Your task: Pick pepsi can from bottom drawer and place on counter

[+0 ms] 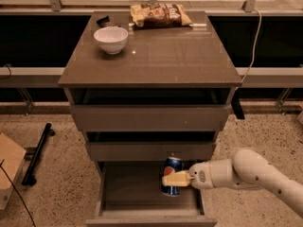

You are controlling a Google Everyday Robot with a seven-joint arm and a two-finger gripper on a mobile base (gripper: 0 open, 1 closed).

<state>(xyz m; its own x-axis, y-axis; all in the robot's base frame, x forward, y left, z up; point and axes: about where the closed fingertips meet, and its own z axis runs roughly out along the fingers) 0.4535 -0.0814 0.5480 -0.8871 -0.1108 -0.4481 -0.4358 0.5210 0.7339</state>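
Note:
The pepsi can (172, 167) is dark blue with a silver top and is held tilted over the right side of the open bottom drawer (150, 214). My gripper (173, 179) reaches in from the right on a white arm, and its pale yellow fingers (177, 179) are shut on the can's lower half. The can's top reaches the front of the middle drawer. The counter (180, 56) is the glossy grey-brown top of the cabinet, high above the gripper.
A white bowl (111, 39) sits at the counter's back left, and a snack bag (159, 14) lies at its back middle. A small dark object (102, 20) lies behind the bowl. A black bar (38, 152) and a cardboard box (9, 169) lie on the floor at left.

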